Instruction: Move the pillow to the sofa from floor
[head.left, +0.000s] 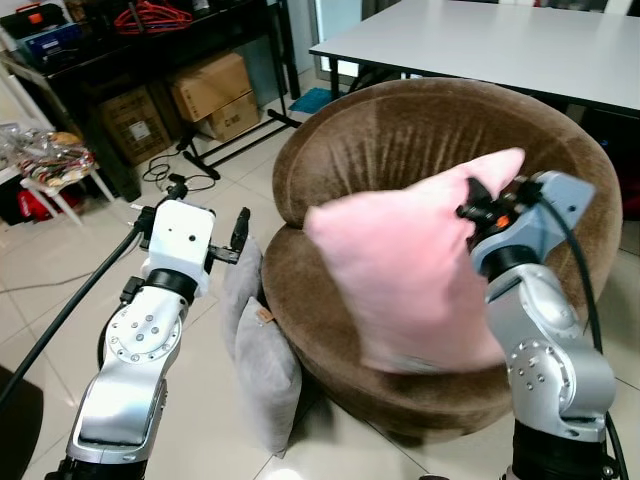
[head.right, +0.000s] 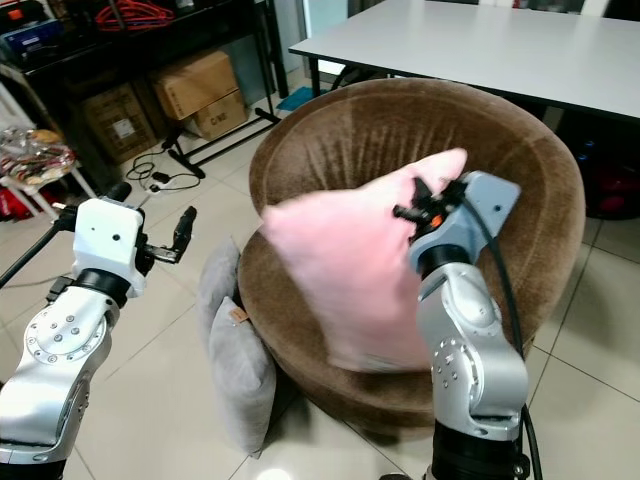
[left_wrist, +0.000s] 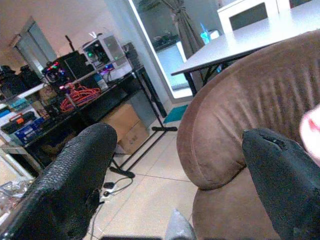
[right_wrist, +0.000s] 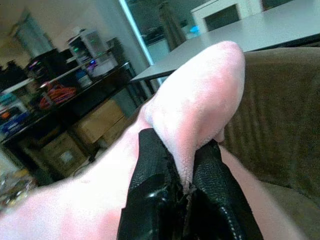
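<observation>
head views: pale tiled floor (head.left: 60, 300), cluttered black shelving behind, white worktop (head.left: 500, 45) at back. round brown velvety sofa (head.left: 400, 130) centre. pink pillow (head.left: 400, 260), soft and plush, off floor, hanging over seat, not yet resting. right hand (head.left: 478, 212) clamped on its top corner. two grey cushions (head.left: 262, 365) upright against sofa base. left hand (head.left: 240, 235) raised beside sofa, idle.

left wrist view: fingers (left_wrist: 75, 185) apart, nothing between; ribbed sofa back ahead.

right wrist view: fingers pinch folded pillow fabric. remaining: lower, release.
</observation>
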